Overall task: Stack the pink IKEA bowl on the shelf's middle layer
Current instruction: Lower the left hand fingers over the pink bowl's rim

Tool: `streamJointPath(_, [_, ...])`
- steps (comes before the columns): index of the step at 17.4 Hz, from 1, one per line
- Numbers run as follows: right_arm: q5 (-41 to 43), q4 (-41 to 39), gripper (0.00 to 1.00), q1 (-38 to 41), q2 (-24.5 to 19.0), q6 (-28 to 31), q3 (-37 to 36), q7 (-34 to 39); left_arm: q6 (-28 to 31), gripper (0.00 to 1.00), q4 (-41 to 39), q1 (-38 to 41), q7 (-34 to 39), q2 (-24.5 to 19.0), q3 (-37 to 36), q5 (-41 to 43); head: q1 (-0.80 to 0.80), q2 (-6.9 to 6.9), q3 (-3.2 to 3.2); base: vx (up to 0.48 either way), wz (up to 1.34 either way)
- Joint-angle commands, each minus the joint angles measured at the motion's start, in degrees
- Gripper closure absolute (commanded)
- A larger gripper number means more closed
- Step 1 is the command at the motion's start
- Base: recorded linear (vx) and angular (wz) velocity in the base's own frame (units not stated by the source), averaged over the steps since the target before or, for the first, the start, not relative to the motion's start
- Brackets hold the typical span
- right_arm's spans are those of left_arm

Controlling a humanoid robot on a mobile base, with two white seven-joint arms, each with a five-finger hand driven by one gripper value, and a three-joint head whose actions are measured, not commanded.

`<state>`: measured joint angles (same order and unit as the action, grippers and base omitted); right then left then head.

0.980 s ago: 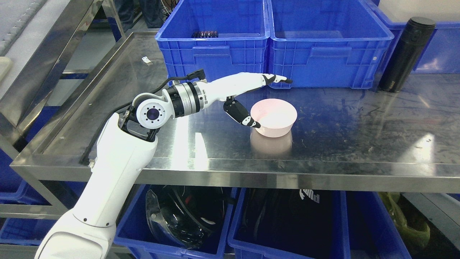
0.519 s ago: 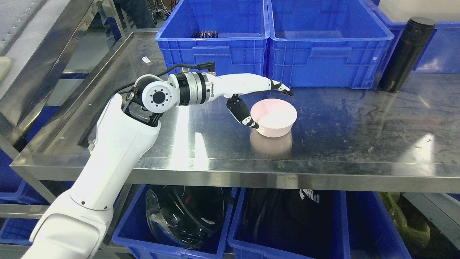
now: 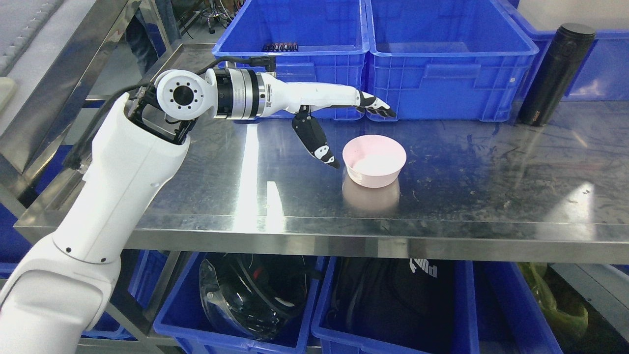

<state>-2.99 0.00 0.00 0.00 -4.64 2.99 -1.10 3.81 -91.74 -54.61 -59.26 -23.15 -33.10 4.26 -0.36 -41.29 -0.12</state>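
- left hand: reaches in from the left above the steel shelf; fingers extended and spread, thumb angled down toward the bowl, holding nothing.
- pink bowl: stands upright on the shelf surface, just right of the thumb tip and apart from it; its reflection shows in the steel below it.
- two blue crates: side by side at the back of the shelf, behind the hand and the bowl.
- black flask: upright at the right rear, just beside the right-hand crate, well apart from the bowl.
- lower blue bins: under the shelf, holding dark items, among them a black helmet.
- small white scrap: lies on the shelf at the far left rear.
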Motion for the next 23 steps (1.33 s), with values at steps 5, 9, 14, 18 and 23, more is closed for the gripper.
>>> streamJointPath(5, [0.0, -1.0, 0.00, 0.2, 1.0, 0.0, 0.0, 0.0, -2.1, 0.07, -0.6, -0.4, -1.6, -6.0, -9.5, 0.9, 0.00, 0.00, 0.00, 0.000, 0.00])
streamJointPath(9, [0.0, -1.0, 0.00, 0.2, 1.0, 0.0, 0.0, 0.0, -2.9, 0.08, -0.6, 3.0, -1.6, -5.7, -9.4, 9.4, 0.00, 0.00, 0.00, 0.000, 0.00])
streamJointPath(14, [0.0, -1.0, 0.00, 0.2, 1.0, 0.0, 0.0, 0.0, -4.7, 0.13, -0.3, 3.0, -1.0, -2.3, -6.2, 14.1, 0.00, 0.00, 0.00, 0.000, 0.00])
streamJointPath(18, [0.0, -1.0, 0.00, 0.2, 1.0, 0.0, 0.0, 0.0, -4.8, 0.13, 1.4, 2.6, -0.9, -0.8, -6.4, 14.5, 0.00, 0.00, 0.00, 0.000, 0.00])
streamJointPath(23, [0.0, -1.0, 0.00, 0.2, 1.0, 0.0, 0.0, 0.0, -7.2, 0.14, 5.7, 2.5, -0.9, 4.0, -7.9, 14.5, 0.00, 0.00, 0.00, 0.000, 0.00])
